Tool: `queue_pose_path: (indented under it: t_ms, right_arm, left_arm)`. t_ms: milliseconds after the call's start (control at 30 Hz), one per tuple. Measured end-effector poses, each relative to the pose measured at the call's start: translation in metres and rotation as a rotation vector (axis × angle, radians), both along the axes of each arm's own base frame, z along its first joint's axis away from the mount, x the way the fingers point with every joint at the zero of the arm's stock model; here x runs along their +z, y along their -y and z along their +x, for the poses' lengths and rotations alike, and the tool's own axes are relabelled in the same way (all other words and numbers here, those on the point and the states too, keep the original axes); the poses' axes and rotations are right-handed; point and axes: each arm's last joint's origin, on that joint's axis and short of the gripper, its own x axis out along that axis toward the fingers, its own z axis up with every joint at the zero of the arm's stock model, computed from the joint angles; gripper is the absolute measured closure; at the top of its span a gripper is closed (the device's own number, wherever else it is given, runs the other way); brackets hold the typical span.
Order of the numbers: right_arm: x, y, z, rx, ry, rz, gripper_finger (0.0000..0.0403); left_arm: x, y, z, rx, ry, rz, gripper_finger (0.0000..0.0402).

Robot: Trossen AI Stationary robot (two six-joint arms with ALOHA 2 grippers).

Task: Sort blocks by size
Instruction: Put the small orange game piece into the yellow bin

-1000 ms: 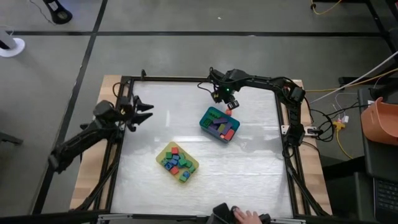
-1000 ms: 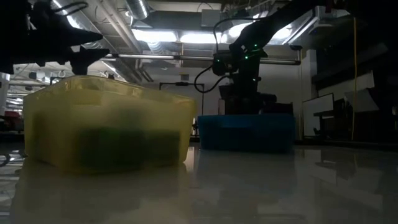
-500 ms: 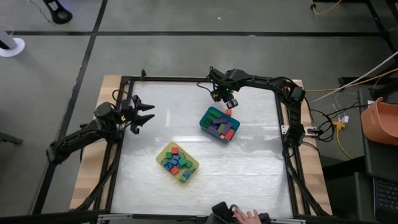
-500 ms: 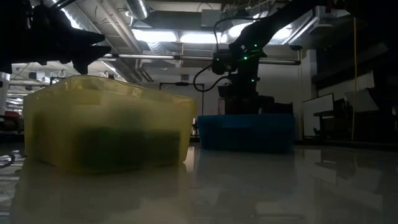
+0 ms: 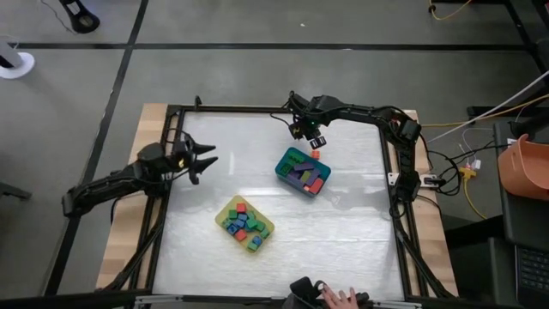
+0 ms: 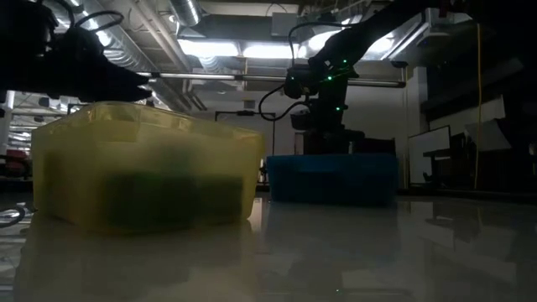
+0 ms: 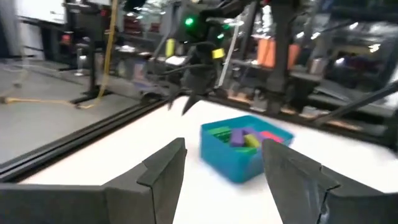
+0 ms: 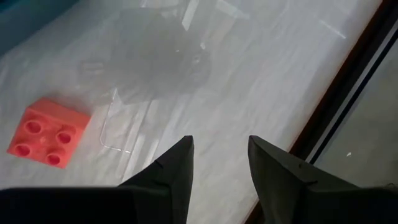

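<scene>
A yellow tray (image 5: 244, 223) holds several small green, red and blue blocks near the table's middle. A teal-blue tray (image 5: 304, 172) holds longer purple, green and red blocks; it also shows in the left wrist view (image 7: 244, 148). A lone orange-red block (image 5: 315, 154) lies on the table by the teal tray's far side, studs up in the right wrist view (image 8: 46, 132). My right gripper (image 5: 317, 141) is open and empty just beyond that block. My left gripper (image 5: 208, 160) is open and empty at the table's left.
A dark frame (image 5: 257, 109) rims the white table. A hand (image 5: 343, 298) shows at the table's near edge. There is bare table between the left gripper and the trays.
My left gripper has come down a little, staying open. My right gripper has drawn slightly toward the far edge, away from the teal-blue tray. The orange-red block lies still.
</scene>
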Motion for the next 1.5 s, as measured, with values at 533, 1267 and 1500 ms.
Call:
queue_pose_path:
  t_ms: [533,1267,1500]
  right_arm:
    - [0.001,0.002,0.003,0.000,0.029,-0.016,0.0251]
    - [-0.004,-0.013,-0.018,0.218,-0.188,0.174,0.0251]
    - [-0.004,-0.017,-0.024,0.278,-0.246,0.226,0.0251]
  left_arm:
    - [-0.009,-0.004,0.004,0.085,-0.033,-0.197,0.0202]
    - [-0.009,-0.004,0.004,0.083,-0.046,-0.167,0.0202]
    - [-0.009,-0.004,0.004,0.083,-0.046,-0.167,0.0202]
